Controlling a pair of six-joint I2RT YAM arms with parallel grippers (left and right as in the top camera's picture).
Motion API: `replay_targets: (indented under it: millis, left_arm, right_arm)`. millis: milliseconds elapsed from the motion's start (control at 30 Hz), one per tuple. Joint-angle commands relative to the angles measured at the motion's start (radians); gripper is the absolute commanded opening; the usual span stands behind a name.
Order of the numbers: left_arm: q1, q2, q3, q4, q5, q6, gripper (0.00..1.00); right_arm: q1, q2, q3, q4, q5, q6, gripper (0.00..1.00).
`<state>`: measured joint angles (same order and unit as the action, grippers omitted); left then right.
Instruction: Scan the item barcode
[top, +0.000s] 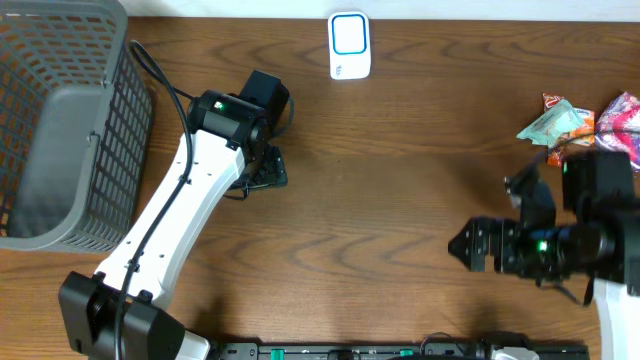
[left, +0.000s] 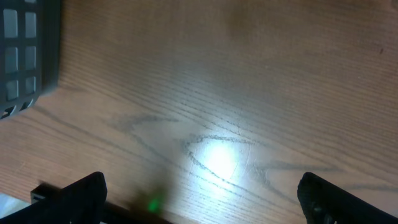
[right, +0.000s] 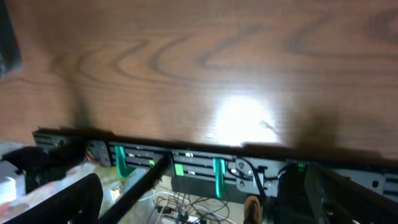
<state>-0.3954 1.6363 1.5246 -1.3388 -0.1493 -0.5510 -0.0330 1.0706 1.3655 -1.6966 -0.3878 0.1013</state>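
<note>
Two arms bent over a wooden surface (top: 400, 180), and neither had anything in its grasp. We saw the left end effector (left: 202, 190) spread fully apart, its dark fingers (left: 81, 196) sitting in the lower corners of the left wrist view with only bare wood and a patch of glare between them. The right end effector (right: 199, 196) was just as wide and just as empty. Its fingers (right: 329, 193) framed the edge of the surface, where a dark rail (right: 186, 158) with green clips ran along below the wood. The packets (top: 565, 122) to be scanned lay in a small crinkled heap at the upper right of the overhead frame, just above the right arm (top: 600, 240) and touched by neither end effector. We counted a teal-and-white one nearest the middle, a red-and-orange one beside it and a pink one at the frame's right edge. The white scanner (top: 350, 45), with its blue-ringed face turned up, rested flat at the top centre of the overhead frame, well apart from the packets. A grey mesh basket (top: 60, 130) filled the upper left, and the white left arm (top: 180, 210) rose from the lower left just beside it. A corner of the same basket showed in the upper left of the left wrist view.
</note>
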Motion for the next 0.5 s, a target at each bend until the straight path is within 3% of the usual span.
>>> replay_targets:
  millis: [0, 467]
  left_arm:
    - [0.001, 0.008, 0.003, -0.007, -0.017, -0.012, 0.98]
    - [0.001, 0.008, 0.003, -0.007, -0.016, -0.012, 0.98]
  right_arm:
    - [0.007, -0.053, -0.045, -0.002, -0.006, -0.013, 0.99]
    - [0.007, -0.078, -0.05, 0.018, 0.019, -0.031, 0.99]
